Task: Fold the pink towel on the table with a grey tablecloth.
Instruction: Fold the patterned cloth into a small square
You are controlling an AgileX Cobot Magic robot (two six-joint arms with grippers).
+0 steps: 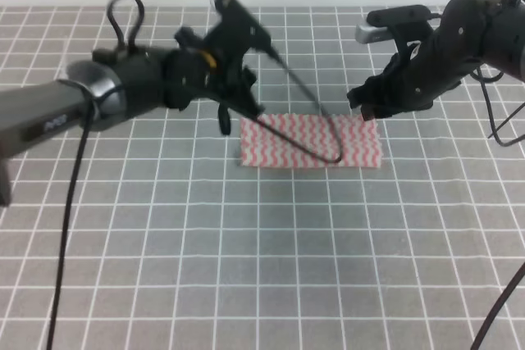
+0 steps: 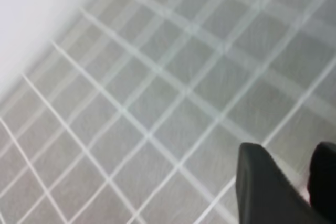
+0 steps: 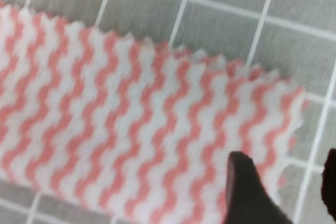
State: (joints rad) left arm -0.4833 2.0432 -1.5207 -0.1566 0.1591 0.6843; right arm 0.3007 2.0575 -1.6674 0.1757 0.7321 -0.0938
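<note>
Pink towel (image 1: pixel 312 142) lies folded, a strip; both grippers, left (image 1: pixel 238 108) and right (image 1: pixel 367 106), part-open, empty; cable (image 1: pixel 316 133) may drag it.

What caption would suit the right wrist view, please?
Right end effector hovering over the pink towel on the grey gridded tablecloth.

Towel (image 1: pixel 312 141): pink-red and white wavy zigzag stripes; you see the same pattern close up in the right wrist view. Surface (image 1: pixel 262 268): grey cloth with a white grid of thin lines, small squares. Left pincer (image 1: pixel 238 112) and right pincer (image 1: pixel 367 106): black. Left arm (image 1: pixel 49 116): dark grey, with a yellow spot near the wrist. Cables: black. Wall at 12 o'clock: white.
</note>
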